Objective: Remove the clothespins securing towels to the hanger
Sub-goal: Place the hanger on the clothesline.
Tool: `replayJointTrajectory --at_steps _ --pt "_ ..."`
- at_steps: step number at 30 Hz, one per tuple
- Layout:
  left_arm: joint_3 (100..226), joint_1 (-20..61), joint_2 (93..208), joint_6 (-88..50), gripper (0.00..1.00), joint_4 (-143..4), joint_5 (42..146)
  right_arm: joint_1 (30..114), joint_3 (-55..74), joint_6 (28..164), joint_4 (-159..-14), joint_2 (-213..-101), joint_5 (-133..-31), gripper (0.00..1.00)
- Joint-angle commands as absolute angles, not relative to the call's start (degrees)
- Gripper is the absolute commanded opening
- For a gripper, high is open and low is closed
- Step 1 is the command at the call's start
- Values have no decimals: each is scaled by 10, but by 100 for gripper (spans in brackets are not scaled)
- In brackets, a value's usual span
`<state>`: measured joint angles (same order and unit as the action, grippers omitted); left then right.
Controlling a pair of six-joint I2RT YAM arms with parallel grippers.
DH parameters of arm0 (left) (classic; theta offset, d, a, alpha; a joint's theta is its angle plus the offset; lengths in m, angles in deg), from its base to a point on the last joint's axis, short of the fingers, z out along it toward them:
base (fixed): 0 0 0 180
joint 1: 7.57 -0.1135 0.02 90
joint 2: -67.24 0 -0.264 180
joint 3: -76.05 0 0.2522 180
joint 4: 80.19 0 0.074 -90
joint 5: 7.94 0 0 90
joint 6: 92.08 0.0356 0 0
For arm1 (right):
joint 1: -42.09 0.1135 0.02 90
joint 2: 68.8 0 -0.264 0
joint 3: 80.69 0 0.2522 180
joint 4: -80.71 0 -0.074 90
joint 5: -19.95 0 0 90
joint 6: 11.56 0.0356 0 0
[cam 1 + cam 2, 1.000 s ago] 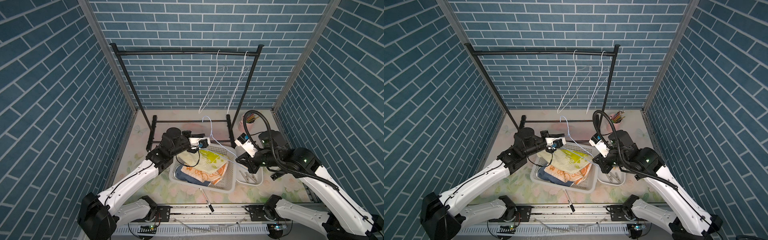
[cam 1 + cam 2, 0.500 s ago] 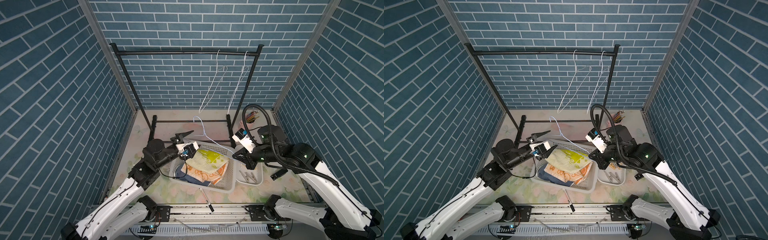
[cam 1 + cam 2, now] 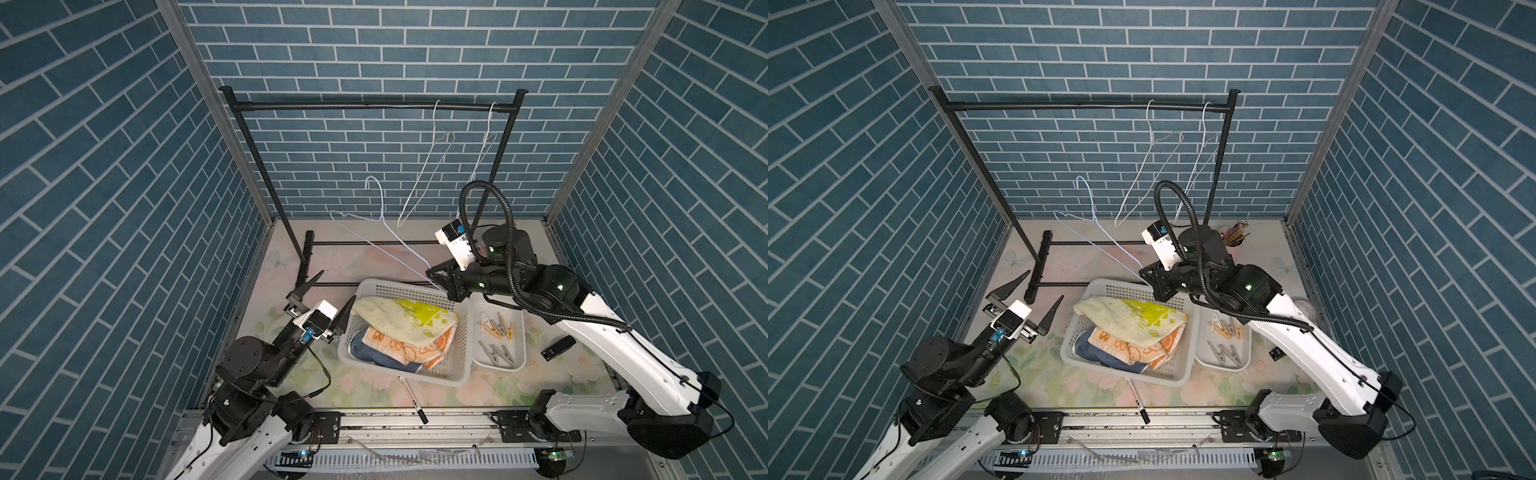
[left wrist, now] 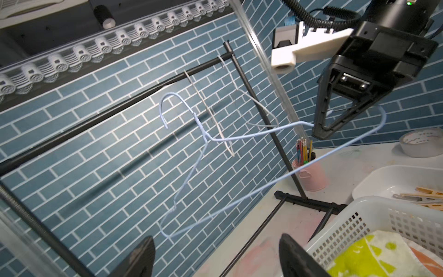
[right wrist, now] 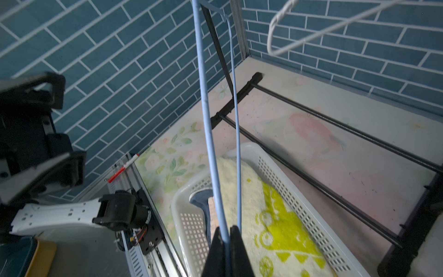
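Three towels lie piled in the white basket (image 3: 461, 374): pale yellow (image 3: 399, 318) on top, orange-cream (image 3: 399, 349) and blue (image 3: 361, 349) beneath. Wooden clothespins (image 3: 496, 326) and grey clothespins (image 3: 494, 353) rest in the white tray (image 3: 519, 365) beside it. My right gripper (image 3: 432, 272) (image 5: 225, 237) is shut on the corner of a bare pale-blue wire hanger (image 4: 239, 137) (image 5: 206, 108), held above the basket's back edge. Left of the basket, my left gripper (image 3: 337, 286) (image 4: 215, 239) stands open and holds nothing.
A black clothes rack (image 3: 374, 107) at the back carries two bare white hangers (image 3: 432, 166). A marker pen (image 3: 411, 399) lies at the front edge. A pink pencil cup (image 3: 1235, 237), a tape roll (image 4: 419, 145) and a small black object (image 3: 559, 347) sit on the right.
My left gripper opened and drew back from over the basket to its left side. My right gripper carried the blue hanger a little up and toward the back.
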<state>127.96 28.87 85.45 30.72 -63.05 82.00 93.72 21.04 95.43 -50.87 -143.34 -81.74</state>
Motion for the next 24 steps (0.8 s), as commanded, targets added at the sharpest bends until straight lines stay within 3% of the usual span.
replayJointTrajectory --at_steps 1,8,18,24 --pt "1271 286 837 302 83 -590 767 967 283 1003 -600 -1494 -772 0" --pt "1265 285 834 320 83 -572 762 981 339 1090 -713 -1567 -662 0" --pt "1243 286 849 324 85 -587 767 982 490 1163 -660 -1660 -520 0" --pt "1241 285 855 326 85 -590 770 981 598 1165 -594 -1724 -516 0"
